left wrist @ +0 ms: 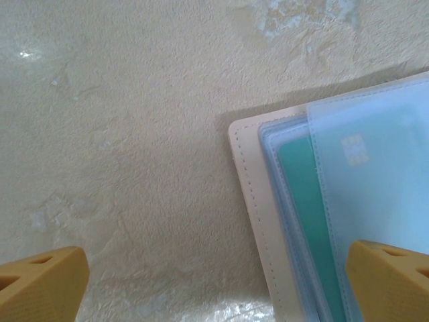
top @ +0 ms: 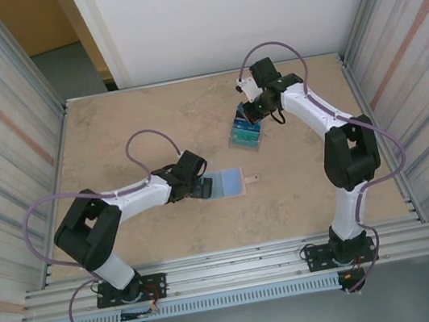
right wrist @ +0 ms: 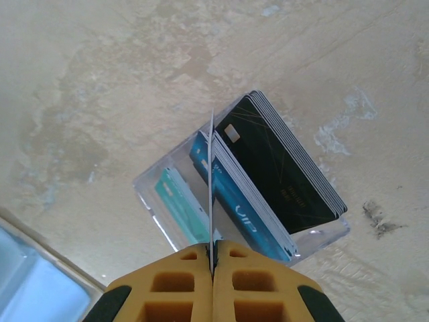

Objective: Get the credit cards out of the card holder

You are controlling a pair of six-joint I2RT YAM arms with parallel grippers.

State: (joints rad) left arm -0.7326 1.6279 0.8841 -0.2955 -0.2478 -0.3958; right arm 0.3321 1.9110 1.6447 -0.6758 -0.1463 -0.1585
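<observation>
One card [right wrist: 212, 181] is pinched on its edge between the closed fingers of the right gripper [right wrist: 213, 253], directly above the clear box [right wrist: 320, 239]. Below the fingers, a dark stack [right wrist: 281, 161] and a blue card [right wrist: 234, 201] already stand in the box. The held card lines up almost with the top of the blue one. I think if it comes down like this it can hit that edge, bend, or twist in the grip. If it is let go too high, it can bounce out on the table [right wrist: 100, 80].

More cards remain in the holder [left wrist: 249, 201], which lies open just ahead of the left gripper [left wrist: 214, 272]. A teal card [left wrist: 301, 201] sits under the pale sleeves [left wrist: 375, 194], and its chip shows through them. This gripper is spread wide, with one finger over the sleeves and the other over bare table. Nothing pins the holder, so my worry is that closing from here will only push it aside. It can also catch a slippery sleeve together with the card and lift the whole holder.
</observation>
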